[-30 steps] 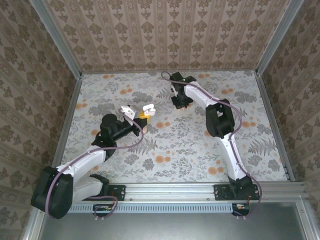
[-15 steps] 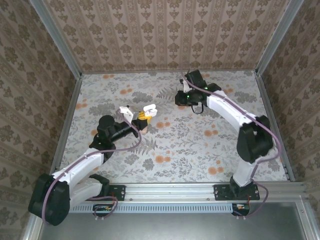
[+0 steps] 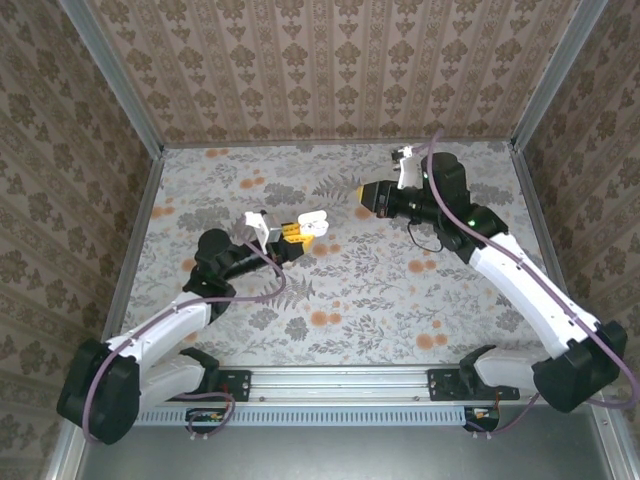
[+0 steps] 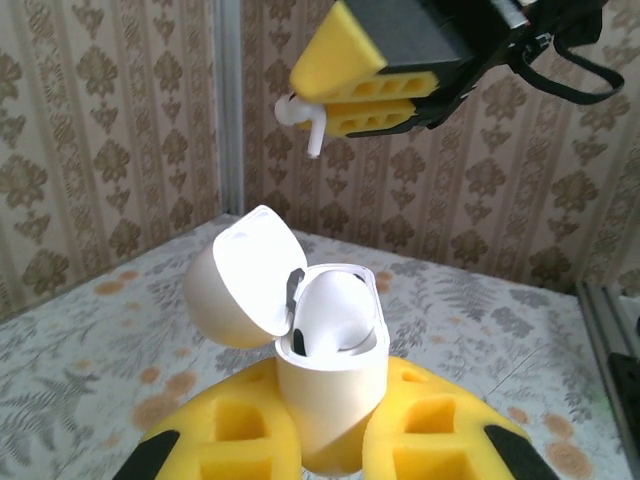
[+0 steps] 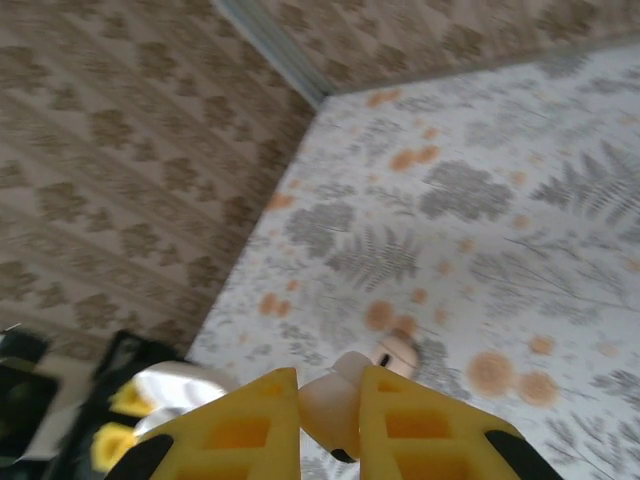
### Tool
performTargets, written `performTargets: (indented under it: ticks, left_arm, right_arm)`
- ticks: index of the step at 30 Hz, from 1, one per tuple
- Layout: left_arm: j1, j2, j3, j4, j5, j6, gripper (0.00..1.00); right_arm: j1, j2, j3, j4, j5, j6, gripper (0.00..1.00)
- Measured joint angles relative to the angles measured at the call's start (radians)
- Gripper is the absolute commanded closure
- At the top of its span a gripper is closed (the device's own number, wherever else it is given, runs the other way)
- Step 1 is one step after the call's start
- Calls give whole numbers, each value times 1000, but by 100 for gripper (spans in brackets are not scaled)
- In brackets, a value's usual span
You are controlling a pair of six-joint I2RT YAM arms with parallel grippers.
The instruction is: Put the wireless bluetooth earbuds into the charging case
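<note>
the left end effector [image 4: 330, 435] is clamped on the white charging case [image 4: 330, 375], holding it off the desk [image 3: 380, 300] with its lid [image 4: 245, 280] swung open toward 9 o'clock in the left wrist view. the right end effector [image 3: 366, 196] is closed on one earbud [image 4: 303, 112], pinched between its yellow pads with the stem poking down. in the left wrist view it hangs at 12 o'clock above the case, well apart from it, and from above it lies at about 2 o'clock of the case. a white rounded shape fills part of the case mouth; whether that is the second earbud i cannot tell. to do the insertion well, i judge the right arm should bring the stem in line with the free socket, come down along the case's tilt rather than straight, keep clear of the lid, and let go only once the earbud seats, while the left arm holds steady. no brand, label or writing is readable on anything.
</note>
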Motion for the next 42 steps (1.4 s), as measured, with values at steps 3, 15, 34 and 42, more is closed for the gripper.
performTargets:
  ticks: [3,15,34,42]
  left_arm:
    - [0,22,25,43,33,-34,100]
    - [0,35,75,95,142,-133,100]
    - [-8,42,95,90,203,-163,100]
    - [-8,44,104,88,224,-182,100]
  right_arm:
    - [31,-39,-1,43,-48,-3,83]
    - [143,-21,46,71,-176,-118,84]
    - [162,31,116,-84,-190,-286,86]
    - [162,36,143,-160,-203,-342,87]
